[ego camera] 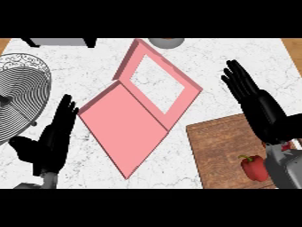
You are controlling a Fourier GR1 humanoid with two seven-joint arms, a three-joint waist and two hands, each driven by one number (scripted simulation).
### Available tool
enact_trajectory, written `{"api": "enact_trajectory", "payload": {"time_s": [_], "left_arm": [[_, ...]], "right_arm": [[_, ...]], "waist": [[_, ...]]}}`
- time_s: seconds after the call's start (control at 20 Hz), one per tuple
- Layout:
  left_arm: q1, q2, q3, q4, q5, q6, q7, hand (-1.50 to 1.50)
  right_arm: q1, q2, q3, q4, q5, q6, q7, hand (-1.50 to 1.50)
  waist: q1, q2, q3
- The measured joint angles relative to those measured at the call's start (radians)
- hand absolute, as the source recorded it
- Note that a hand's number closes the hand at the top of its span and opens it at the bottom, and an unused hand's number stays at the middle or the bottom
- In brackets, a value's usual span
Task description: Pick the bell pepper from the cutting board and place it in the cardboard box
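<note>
The red bell pepper (254, 167) lies on the wooden cutting board (218, 146), near its closer edge and just beside the right forearm. The right hand (261, 108) is over the board's far edge, fingers straight and spread, holding nothing. The pink box (183, 106) sits open mid-counter, its flap laid flat. The left hand (52, 139) rests at lower left, also open.

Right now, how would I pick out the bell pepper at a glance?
Find the wooden cutting board at the lower right of the counter. The bell pepper lies on its near part, right beside the grey forearm of the right robot hand. It is the only small red thing with a green stem; the box to the left is pink and far larger.
</note>
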Motion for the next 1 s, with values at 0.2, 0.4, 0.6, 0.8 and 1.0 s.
{"api": "enact_trajectory", "payload": {"time_s": [0.2,0.4,0.6,0.8,1.0], "left_arm": [[-0.036,0.072,0.003,0.000,-0.047,-0.053,-0.029,0.00],[-0.076,0.178,-0.005,-0.013,-0.112,-0.123,-0.062,0.00],[-0.091,0.238,-0.005,-0.011,-0.132,-0.193,-0.102,0.00],[-0.113,0.267,0.002,-0.018,-0.130,-0.241,-0.113,0.00],[-0.138,0.271,0.006,0.007,-0.131,-0.280,-0.130,0.00]], "right_arm": [[-0.005,-0.111,-0.069,-0.105,0.012,0.068,-0.045,-1.50],[-0.028,-0.296,-0.158,-0.191,0.104,0.153,-0.123,-1.50],[0.082,-0.432,-0.268,-0.196,0.182,0.246,-0.313,-1.50],[0.193,-0.506,-0.337,-0.178,0.316,0.291,-0.563,-1.50],[0.301,-0.561,-0.387,-0.192,0.470,0.279,-0.750,-1.50]], "waist": [[-0.026,-0.021,0.011],[-0.075,-0.040,0.015],[-0.079,-0.033,0.019],[-0.063,-0.028,0.020],[-0.052,-0.025,0.019]]}}
